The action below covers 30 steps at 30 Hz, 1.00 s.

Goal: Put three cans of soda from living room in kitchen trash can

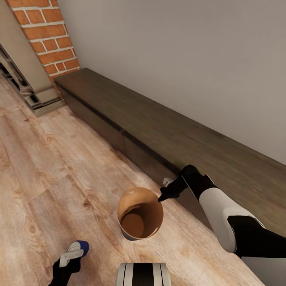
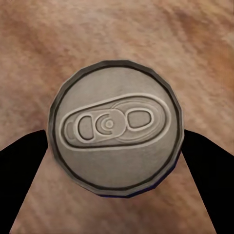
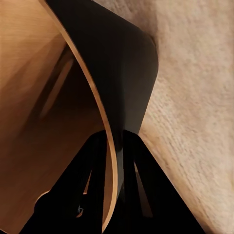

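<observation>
The dark blue can of soda (image 1: 82, 246) sits in my left gripper (image 1: 73, 254), low at the front left above the wood floor. In the left wrist view its grey top with the pull tab (image 2: 116, 126) faces the camera, and the black fingers (image 2: 24, 170) press on both sides. The brown tash can (image 1: 135, 200) stands upright in front of my trunk, and its dark inside looks empty. My right gripper (image 1: 162, 197) is shut on its rim at the right side. In the right wrist view the thin rim (image 3: 109, 146) runs between the fingers. The orange cans are out of view.
A long, low dark wooden cabinet (image 1: 159, 135) runs along the grey wall on the right, close to my right arm. A brick fireplace (image 1: 47, 35) and a grey stepped surround (image 1: 35, 95) stand at the far left. Wood floor (image 1: 51, 167) lies open to the left.
</observation>
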Available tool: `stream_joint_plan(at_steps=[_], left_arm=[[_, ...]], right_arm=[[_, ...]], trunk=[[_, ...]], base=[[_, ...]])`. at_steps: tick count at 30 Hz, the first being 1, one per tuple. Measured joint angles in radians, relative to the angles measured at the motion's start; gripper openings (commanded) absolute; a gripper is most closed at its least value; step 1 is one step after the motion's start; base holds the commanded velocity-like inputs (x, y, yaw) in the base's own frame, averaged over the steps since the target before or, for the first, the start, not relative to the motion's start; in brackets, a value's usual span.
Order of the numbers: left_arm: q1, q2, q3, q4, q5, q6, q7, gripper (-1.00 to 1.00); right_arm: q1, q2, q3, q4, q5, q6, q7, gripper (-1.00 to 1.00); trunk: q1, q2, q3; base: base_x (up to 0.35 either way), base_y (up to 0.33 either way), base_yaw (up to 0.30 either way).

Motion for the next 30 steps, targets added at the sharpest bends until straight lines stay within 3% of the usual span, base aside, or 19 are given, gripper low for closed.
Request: stream_joint_plan(at_steps=[5, 8, 12, 16, 20, 25, 30], left_arm=[[0.01, 0.0, -0.001, -0.002, 0.001, -0.01, 0.0, -1.0], [0.01, 0.0, -0.001, 0.0, 0.001, 0.005, 0.001, -1.0], [-0.002, 0.0, -0.003, 0.001, -0.005, 0.006, 0.003, -1.0], [-0.002, 0.0, -0.003, 0.004, -0.006, 0.006, 0.003, -1.0], [-0.002, 0.0, -0.003, 0.006, -0.006, 0.006, 0.003, -1.0], [-0.002, 0.0, -0.003, 0.006, -0.007, 0.007, 0.003, -1.0], [-0.002, 0.0, -0.004, 0.004, -0.008, 0.01, 0.002, -1.0]], right_arm=[[0.0, 0.004, 0.003, 0.008, -0.003, 0.001, 0.0, -1.0], [0.001, 0.004, 0.026, 0.058, -0.003, 0.011, 0.002, -1.0], [0.001, 0.005, 0.044, 0.056, 0.032, -0.016, -0.004, -1.0], [0.001, 0.006, 0.036, 0.056, -0.01, 0.006, 0.001, -1.0], [0.001, 0.007, 0.046, 0.056, 0.023, -0.011, -0.002, -1.0], [0.001, 0.007, 0.04, 0.056, -0.001, 0.001, -0.001, -1.0], [0.001, 0.007, 0.045, 0.056, 0.017, -0.007, -0.002, -1.0]], trunk=[[0.014, 0.001, 0.019], [0.016, 0.002, 0.031], [0.014, 0.003, 0.046], [0.012, 0.004, 0.062], [0.011, 0.005, 0.077], [0.008, 0.006, 0.097], [0.006, 0.007, 0.116]], base=[[0.0, 0.0, 0.0], [0.0, 0.0, 0.0], [0.0, 0.0, 0.0], [0.0, 0.0, 0.0], [0.0, 0.0, 0.0], [0.0, 0.0, 0.0], [0.0, 0.0, 0.0]])
